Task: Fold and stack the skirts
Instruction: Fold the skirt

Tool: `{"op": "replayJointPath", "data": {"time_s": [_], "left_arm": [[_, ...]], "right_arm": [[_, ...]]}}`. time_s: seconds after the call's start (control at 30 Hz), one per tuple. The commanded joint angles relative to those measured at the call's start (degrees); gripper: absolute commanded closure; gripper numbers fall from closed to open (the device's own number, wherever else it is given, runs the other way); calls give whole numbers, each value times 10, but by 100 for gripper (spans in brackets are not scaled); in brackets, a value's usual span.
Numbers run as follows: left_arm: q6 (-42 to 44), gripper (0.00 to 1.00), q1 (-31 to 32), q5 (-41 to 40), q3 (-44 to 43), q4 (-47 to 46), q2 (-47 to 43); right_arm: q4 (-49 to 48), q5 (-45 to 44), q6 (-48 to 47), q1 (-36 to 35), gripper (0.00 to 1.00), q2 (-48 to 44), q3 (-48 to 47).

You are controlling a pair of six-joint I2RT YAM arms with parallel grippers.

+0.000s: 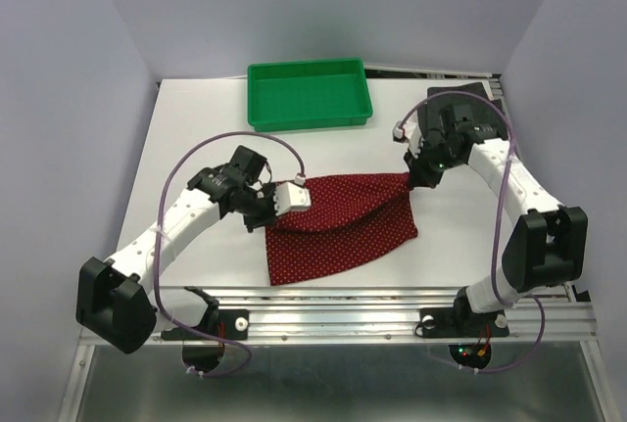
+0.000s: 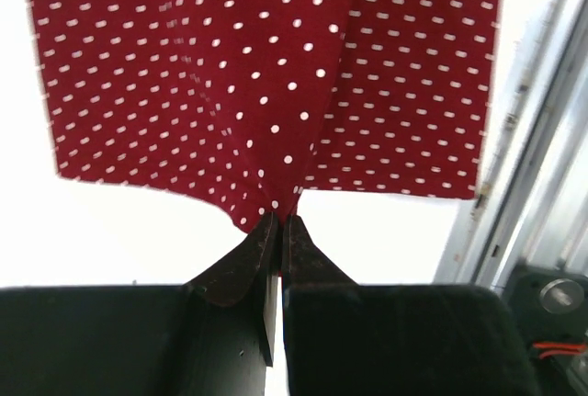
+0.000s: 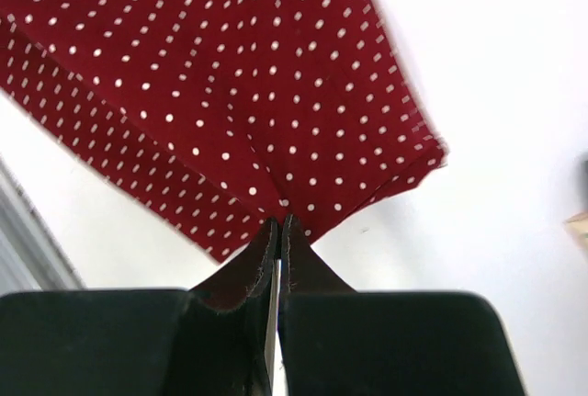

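Note:
The dark red skirt with tiny white dots (image 1: 341, 228) lies in the middle of the white table, its far edge lifted between both grippers. My left gripper (image 1: 272, 202) is shut on its far left corner; in the left wrist view the cloth (image 2: 266, 84) is pinched at the gripper's (image 2: 279, 221) tips. My right gripper (image 1: 411, 179) is shut on its far right corner; in the right wrist view the cloth (image 3: 230, 84) bunches at the gripper's (image 3: 278, 223) tips. The charcoal-grey skirt lies in the back right corner of the table, partly hidden by my right arm; the orange-and-white skirt is out of view.
A green plastic tray (image 1: 309, 94) stands at the back of the table (image 1: 196, 128), beyond the skirt. A metal rail (image 1: 372, 304) runs along the near edge, also showing in the left wrist view (image 2: 524, 185). Grey walls close in on both sides.

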State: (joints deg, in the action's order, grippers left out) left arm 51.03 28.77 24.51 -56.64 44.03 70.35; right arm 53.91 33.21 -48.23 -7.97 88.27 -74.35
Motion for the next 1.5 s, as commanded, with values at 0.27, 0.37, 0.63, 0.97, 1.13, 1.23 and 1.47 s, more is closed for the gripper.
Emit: {"op": "replayJointPath", "data": {"time_s": [0.27, 0.37, 0.63, 0.97, 1.13, 1.23, 1.47], "left_arm": [[14, 100, 113, -1, 106, 48, 8], [11, 100, 119, -6, 115, 26, 29], [4, 100, 119, -20, 91, 23, 40], [21, 100, 135, 2, 19, 142, -9], [17, 100, 177, 7, 36, 163, -15], [16, 100, 209, 16, 62, 164, -14], [-9, 54, 234, -17, 87, 119, 15]], "right_arm": [[-3, -3, -51, -38, 99, -50, 181], [-29, -16, -49, -50, 99, -60, 216], [-22, -28, -27, -50, 99, -24, 162], [66, -31, -53, -50, 99, -85, 116], [73, -44, -63, -56, 99, -104, 147], [56, -43, -57, -79, 99, -109, 175], [5, -62, -31, -122, 38, -103, 231]]}}
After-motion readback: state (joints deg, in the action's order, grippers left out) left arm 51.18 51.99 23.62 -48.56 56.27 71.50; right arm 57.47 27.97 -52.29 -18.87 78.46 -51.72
